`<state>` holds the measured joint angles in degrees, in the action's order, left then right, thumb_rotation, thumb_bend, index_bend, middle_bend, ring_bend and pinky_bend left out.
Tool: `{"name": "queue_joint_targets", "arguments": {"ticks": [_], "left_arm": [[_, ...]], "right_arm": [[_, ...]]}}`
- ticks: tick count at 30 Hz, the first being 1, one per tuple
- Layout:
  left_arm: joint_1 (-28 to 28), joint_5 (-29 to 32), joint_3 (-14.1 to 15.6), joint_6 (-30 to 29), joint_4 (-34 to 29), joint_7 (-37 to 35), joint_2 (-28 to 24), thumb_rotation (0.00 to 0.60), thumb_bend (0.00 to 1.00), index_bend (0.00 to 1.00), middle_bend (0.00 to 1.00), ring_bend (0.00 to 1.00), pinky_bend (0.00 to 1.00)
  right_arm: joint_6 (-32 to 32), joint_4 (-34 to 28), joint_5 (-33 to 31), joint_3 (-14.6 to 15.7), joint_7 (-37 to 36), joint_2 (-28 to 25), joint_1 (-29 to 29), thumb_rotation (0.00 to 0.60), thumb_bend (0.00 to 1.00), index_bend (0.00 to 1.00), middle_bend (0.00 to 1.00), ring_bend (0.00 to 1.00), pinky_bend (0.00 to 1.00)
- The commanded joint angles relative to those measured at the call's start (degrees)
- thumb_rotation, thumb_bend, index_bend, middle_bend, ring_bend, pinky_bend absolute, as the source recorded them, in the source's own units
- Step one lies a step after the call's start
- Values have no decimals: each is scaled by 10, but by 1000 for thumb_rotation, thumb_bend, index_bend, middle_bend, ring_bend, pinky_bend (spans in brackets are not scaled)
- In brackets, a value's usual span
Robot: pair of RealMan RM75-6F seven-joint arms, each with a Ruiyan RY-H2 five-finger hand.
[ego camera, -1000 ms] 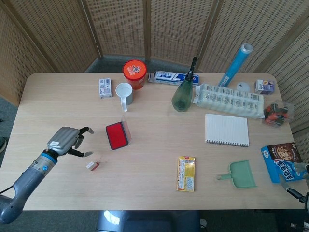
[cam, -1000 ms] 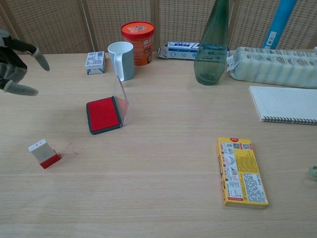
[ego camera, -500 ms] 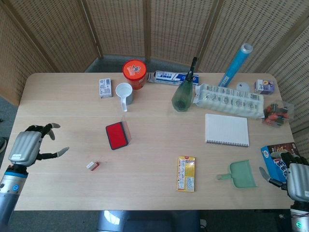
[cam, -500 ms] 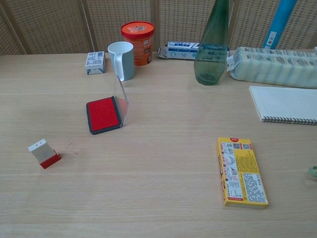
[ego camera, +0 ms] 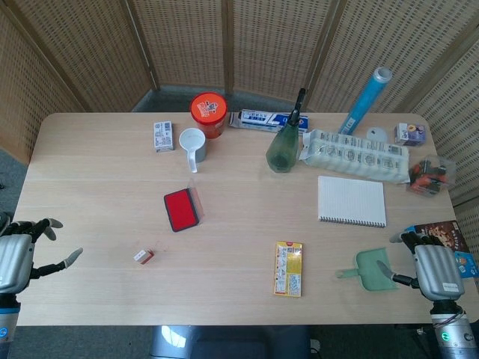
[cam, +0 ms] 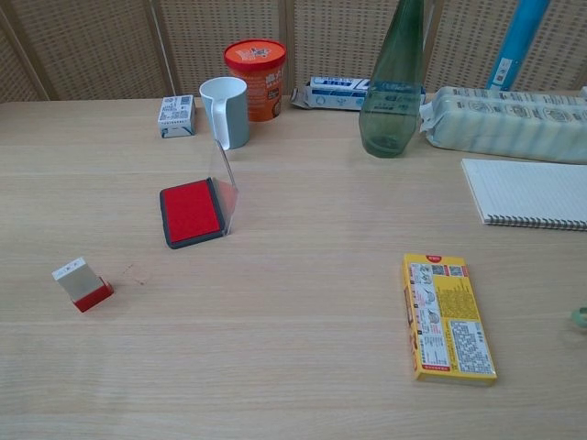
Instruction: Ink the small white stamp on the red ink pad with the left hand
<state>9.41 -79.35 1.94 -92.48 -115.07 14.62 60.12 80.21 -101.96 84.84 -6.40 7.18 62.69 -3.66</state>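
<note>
One small white stamp with a red base [cam: 81,284] lies tipped on its side on the pale wooden surface [ego camera: 239,224], near the front left, with a faint red mark just beside it. The single red ink pad in its dark tray [cam: 192,212] sits apart from it, further back and to the right, its clear lid standing up at the right edge.

The stamp looks light and rigid, probably hard plastic, easy to knock over or skid on the smooth wood. A pinch across the white upper body seems best, keeping the red inked end free.

The left hand [ego camera: 18,258] hangs off the surface's left edge, fingers spread and holding nothing, well away from the stamp. The right hand [ego camera: 432,271] sits at the right edge by one green dustpan [ego camera: 372,270], fingers loosely curled and, as far as I can see, holding nothing.
</note>
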Motion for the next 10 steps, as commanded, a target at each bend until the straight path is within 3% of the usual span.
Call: {"name": "queue_joint_targets", "arguments": {"ticks": [1, 10], "left_arm": [[-8, -12, 2, -6, -11, 8, -4, 364, 145, 373, 514, 388, 265], [-19, -14, -9, -4, -28, 17, -11, 361, 145, 373, 514, 388, 265]], "right_arm": [[-4, 5, 1, 4, -5, 2, -2, 340, 288, 381, 406, 407, 344], [-1, 22, 0, 8, -19, 14, -8, 340, 289, 381, 410, 410, 343]]}}
